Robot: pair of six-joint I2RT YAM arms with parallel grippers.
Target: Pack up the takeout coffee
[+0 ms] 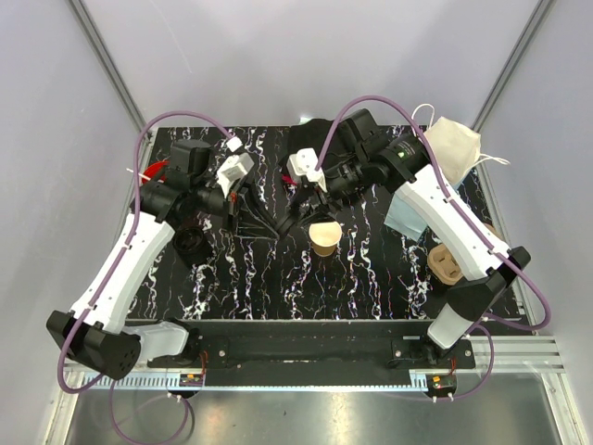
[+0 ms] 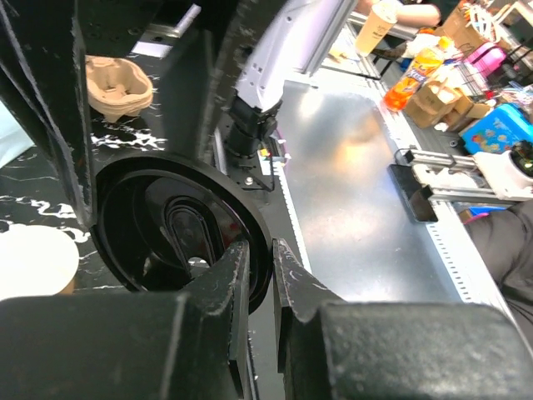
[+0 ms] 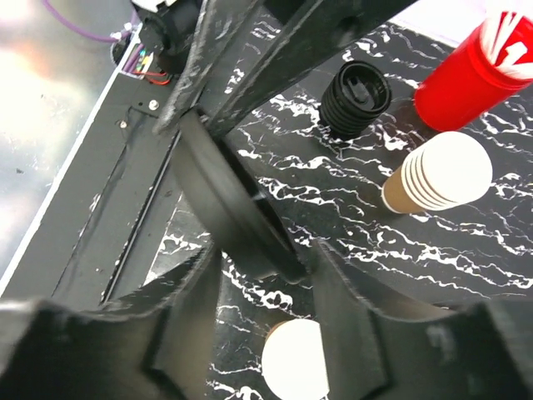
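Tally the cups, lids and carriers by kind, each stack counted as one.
Single tan cup: 1
Nested cup stack: 1
Red cup: 1
Single black lid: 1
Lid stack: 1
Cardboard carrier: 1
Total: 6

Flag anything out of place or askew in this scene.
The round black plastic lid is off the small tan-brown paper cup. It hangs tilted on edge in the air, pinched at its rim by the left gripper, with the right gripper straddling it. The cup stands upright and open. No spill is visible.
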